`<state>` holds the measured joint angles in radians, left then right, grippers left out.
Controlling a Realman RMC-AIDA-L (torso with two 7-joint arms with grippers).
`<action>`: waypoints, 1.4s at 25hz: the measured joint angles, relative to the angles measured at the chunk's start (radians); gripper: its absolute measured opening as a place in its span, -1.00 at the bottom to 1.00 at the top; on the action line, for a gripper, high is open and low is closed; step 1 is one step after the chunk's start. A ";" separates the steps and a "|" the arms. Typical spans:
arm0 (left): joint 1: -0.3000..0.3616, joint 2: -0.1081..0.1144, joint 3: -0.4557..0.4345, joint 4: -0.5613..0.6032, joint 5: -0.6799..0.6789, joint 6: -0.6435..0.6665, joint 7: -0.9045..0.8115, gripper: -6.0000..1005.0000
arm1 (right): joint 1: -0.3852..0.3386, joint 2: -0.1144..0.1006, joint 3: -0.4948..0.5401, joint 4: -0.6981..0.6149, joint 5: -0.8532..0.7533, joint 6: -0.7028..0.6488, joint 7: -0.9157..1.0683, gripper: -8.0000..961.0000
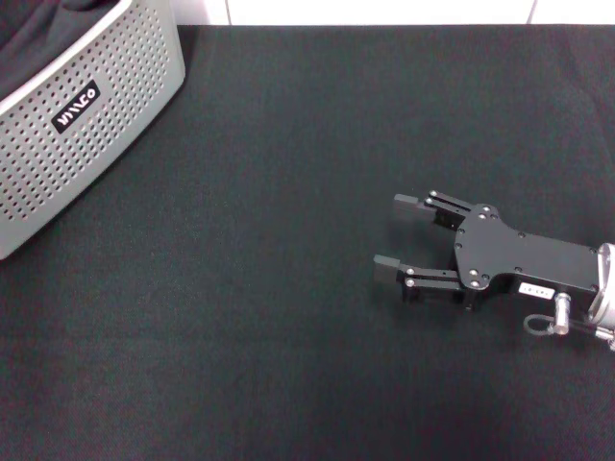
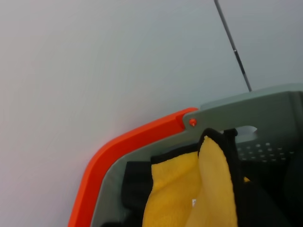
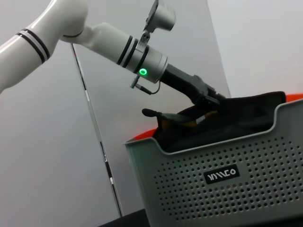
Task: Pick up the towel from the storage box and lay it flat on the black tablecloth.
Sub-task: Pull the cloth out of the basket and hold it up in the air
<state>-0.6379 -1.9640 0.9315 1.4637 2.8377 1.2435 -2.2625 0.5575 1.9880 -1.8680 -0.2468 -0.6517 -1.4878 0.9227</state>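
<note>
The storage box [image 1: 96,144] stands at the far left on the black tablecloth [image 1: 288,307]; it also shows in the right wrist view [image 3: 227,184]. In the left wrist view the towel [image 2: 189,189] shows its orange-yellow face and black hem, bunched inside the box by the grey rim [image 2: 246,106]. In the right wrist view my left gripper [image 3: 210,100] reaches down into the box at the towel [image 3: 191,123], of which only a yellow bit shows. My right gripper [image 1: 386,236] lies open and empty low over the tablecloth at the right.
A plain black cloth [image 1: 38,29] also lies in the box and stays inside its rim [image 3: 246,113]. An orange rim [image 2: 123,142] runs behind the box. A white wall [image 1: 384,10] borders the table's far edge.
</note>
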 joint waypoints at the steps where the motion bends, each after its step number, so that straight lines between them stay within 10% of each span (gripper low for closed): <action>1: -0.001 0.000 -0.001 -0.001 0.000 0.001 -0.002 0.08 | -0.002 0.000 0.000 0.000 0.001 0.000 -0.002 0.83; 17: 0.009 -0.024 -0.031 0.107 -0.067 0.057 -0.034 -0.92 | -0.058 0.008 0.051 -0.001 0.003 -0.024 -0.039 0.83; 27: 0.079 0.004 -0.184 0.216 -0.807 0.228 0.117 -0.98 | -0.109 0.033 0.196 -0.021 0.000 -0.208 -0.270 0.82; 35: 0.079 0.001 -0.213 0.208 -1.097 0.414 0.115 -0.98 | -0.135 0.039 0.202 -0.084 0.061 -0.258 -0.423 0.82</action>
<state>-0.5589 -1.9627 0.7187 1.6720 1.7405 1.6580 -2.1475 0.4230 2.0271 -1.6660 -0.3312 -0.5911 -1.7462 0.5001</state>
